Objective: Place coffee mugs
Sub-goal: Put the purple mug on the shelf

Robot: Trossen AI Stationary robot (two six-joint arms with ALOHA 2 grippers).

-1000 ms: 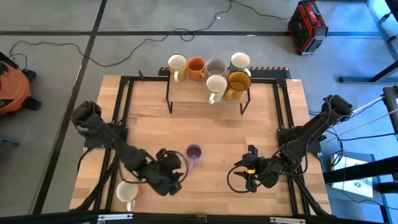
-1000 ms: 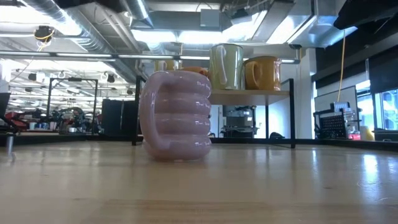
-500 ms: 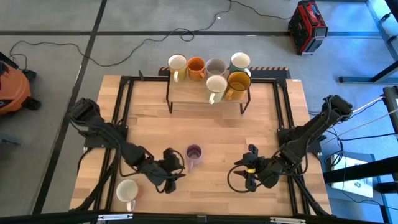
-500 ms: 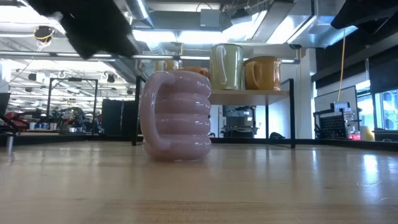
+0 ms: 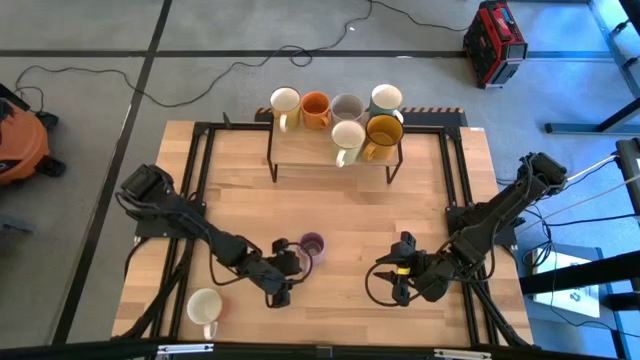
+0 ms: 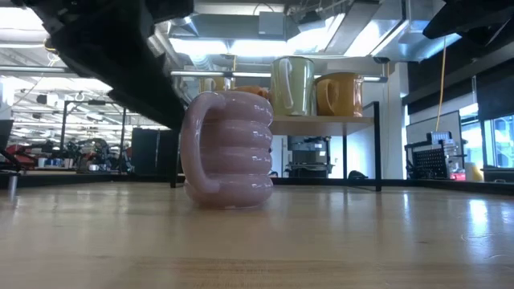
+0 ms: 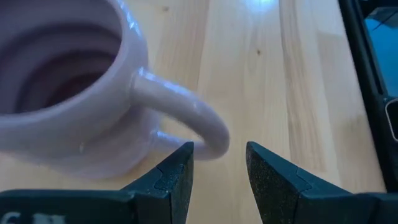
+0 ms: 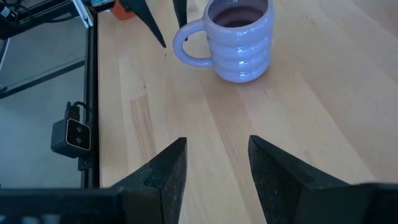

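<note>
Reaching in low over the table point(image 5: 330, 205), your left gripper point(image 7: 219, 163) has its jaws parted with nothing between them, the fingertips just beside the handle of the lilac mug point(image 7: 74, 99) and not yet around it. From above, that gripper point(image 5: 290, 262) sits just left of the lilac mug point(image 5: 313, 244), which stands upright on the bare wood near the table's middle; the low view shows the same mug point(image 6: 226, 149) with its ribbed side and handle turned toward the dark arm. Your right gripper point(image 5: 396, 280) waits well to the right of that mug, its fingers point(image 8: 166, 171) also spread and empty, aimed across the wood at the mug point(image 8: 239, 38). Near the front left corner a cream-white mug point(image 5: 205, 306) stands alone. At the far edge, the rack point(image 5: 300, 150) carries six mugs: a cream-white one point(image 5: 285, 102), an orange one point(image 5: 315, 105), a grey-beige one point(image 5: 346, 106), a pale mint-blue one point(image 5: 386, 97), another cream-white one point(image 5: 348, 134) and an amber-yellow one point(image 5: 383, 130).
</note>
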